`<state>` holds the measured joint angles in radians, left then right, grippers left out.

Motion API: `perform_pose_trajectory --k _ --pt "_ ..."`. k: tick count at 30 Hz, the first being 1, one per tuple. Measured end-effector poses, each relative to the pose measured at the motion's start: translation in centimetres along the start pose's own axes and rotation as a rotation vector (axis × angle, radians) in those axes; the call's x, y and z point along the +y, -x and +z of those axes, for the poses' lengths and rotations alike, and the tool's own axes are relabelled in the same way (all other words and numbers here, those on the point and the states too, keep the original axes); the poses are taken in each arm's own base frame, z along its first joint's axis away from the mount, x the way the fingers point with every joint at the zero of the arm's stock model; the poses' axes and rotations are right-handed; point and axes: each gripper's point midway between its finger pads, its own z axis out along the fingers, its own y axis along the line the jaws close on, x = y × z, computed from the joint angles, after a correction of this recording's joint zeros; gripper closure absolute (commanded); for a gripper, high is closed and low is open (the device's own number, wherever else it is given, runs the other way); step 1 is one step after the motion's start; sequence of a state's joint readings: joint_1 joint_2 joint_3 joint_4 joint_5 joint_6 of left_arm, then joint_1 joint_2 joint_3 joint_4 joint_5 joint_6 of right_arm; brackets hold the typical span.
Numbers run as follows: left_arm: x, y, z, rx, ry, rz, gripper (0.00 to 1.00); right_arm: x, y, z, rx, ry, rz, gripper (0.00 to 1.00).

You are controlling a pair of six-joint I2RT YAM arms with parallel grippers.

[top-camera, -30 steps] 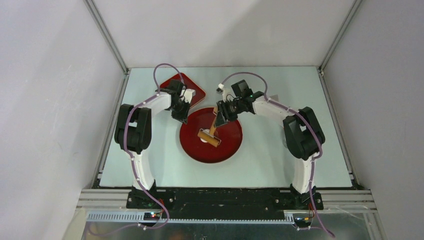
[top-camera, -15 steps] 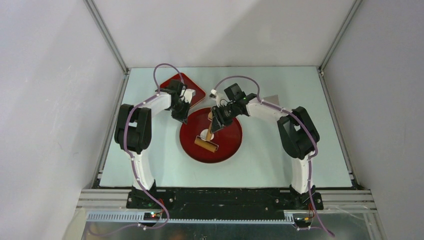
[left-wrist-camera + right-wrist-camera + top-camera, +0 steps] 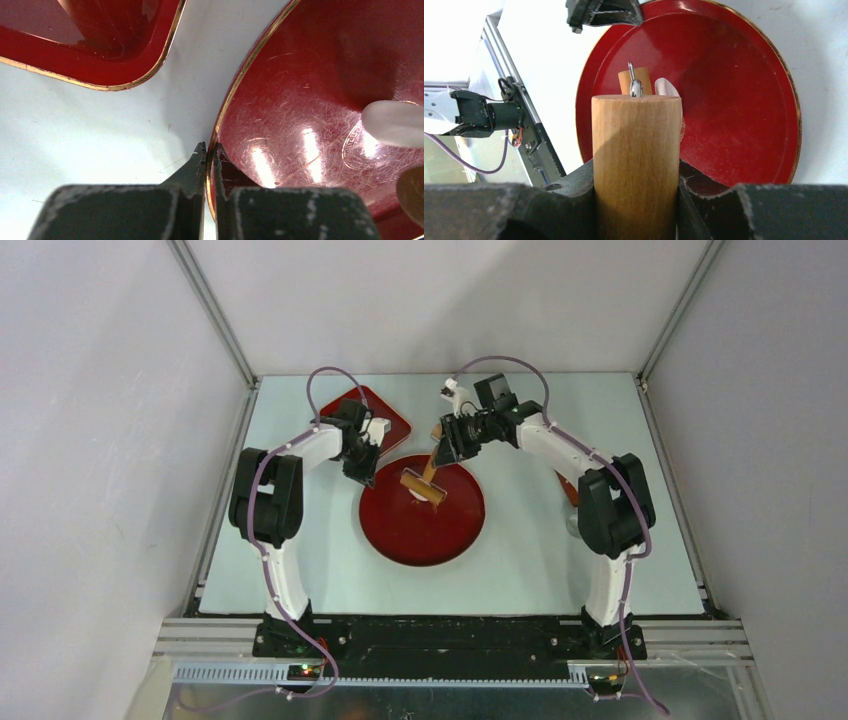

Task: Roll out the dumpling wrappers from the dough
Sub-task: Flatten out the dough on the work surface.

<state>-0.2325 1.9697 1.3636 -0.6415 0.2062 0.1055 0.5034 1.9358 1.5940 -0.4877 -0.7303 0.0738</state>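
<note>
A round red plate (image 3: 425, 535) lies mid-table. My left gripper (image 3: 364, 478) is shut on the plate's gold rim (image 3: 235, 95) at its far left, one finger inside and one outside (image 3: 210, 150). My right gripper (image 3: 636, 167) is shut on the wooden handle (image 3: 636, 135) of a small rolling pin (image 3: 420, 486). The pin's roller (image 3: 634, 80) rests on the far half of the plate. A pale, flattened piece of dough (image 3: 667, 88) pokes out beside the roller and also shows in the left wrist view (image 3: 395, 122); part of the dough is hidden under the roller.
A square red tray (image 3: 375, 412) sits just behind the left gripper, close to the plate; its gold-edged corner (image 3: 100, 70) fills the upper left of the left wrist view. Aluminium frame rails and white walls border the table.
The rolling pin first ran toward the near side of the plate, then back to its far side. The right arm swung back with it. The left gripper kept its hold on the rim.
</note>
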Motion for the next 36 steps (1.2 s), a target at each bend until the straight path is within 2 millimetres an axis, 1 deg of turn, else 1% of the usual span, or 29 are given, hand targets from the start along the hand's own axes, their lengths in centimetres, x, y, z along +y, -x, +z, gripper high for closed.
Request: perform_pose_trajectory --k 3,6,8,11,16,18,27,30,32,33,34,36 --pt "0.0 0.0 0.0 0.0 0.0 0.0 1.0 -1.2 -0.5 0.4 0.013 -0.015 0.022 1.0" --pt "0.0 0.0 0.0 0.0 0.0 0.0 1.0 -2.4 -1.8 1.8 0.051 -0.028 0.047 1.0" --pt "0.0 0.0 0.0 0.0 0.0 0.0 1.0 -3.3 -2.5 2.3 0.069 -0.058 0.06 1.0" --pt "0.0 0.0 0.0 0.0 0.0 0.0 1.0 -3.7 -2.6 2.4 0.073 -0.084 0.058 1.0" --pt "0.0 0.0 0.0 0.001 -0.001 0.0 1.0 -4.1 -1.8 1.6 0.046 -0.088 0.057 1.0" --pt "0.0 0.0 0.0 0.001 -0.002 0.0 1.0 -4.2 -1.0 1.0 0.028 -0.085 0.059 1.0" --pt "0.0 0.0 0.0 0.001 -0.003 -0.001 1.0 -4.2 5.4 -2.1 -0.111 -0.098 -0.006 1.0" --pt "0.0 0.0 0.0 0.0 -0.003 -0.001 1.0 -4.6 7.0 -2.2 -0.136 -0.104 -0.03 1.0" --pt "0.0 0.0 0.0 0.0 -0.004 -0.001 1.0 -5.4 7.3 -1.6 -0.132 -0.112 -0.041 1.0" --pt "0.0 0.0 0.0 0.0 -0.005 -0.001 1.0 -5.9 7.1 -1.1 -0.121 -0.115 -0.035 1.0" --pt "-0.1 0.0 0.0 0.0 -0.005 -0.001 1.0 -6.4 6.7 -0.7 -0.108 -0.117 -0.028 1.0" --pt "0.0 0.0 0.0 0.0 -0.006 -0.002 1.0 -7.6 5.0 0.5 -0.058 -0.126 -0.005 1.0"
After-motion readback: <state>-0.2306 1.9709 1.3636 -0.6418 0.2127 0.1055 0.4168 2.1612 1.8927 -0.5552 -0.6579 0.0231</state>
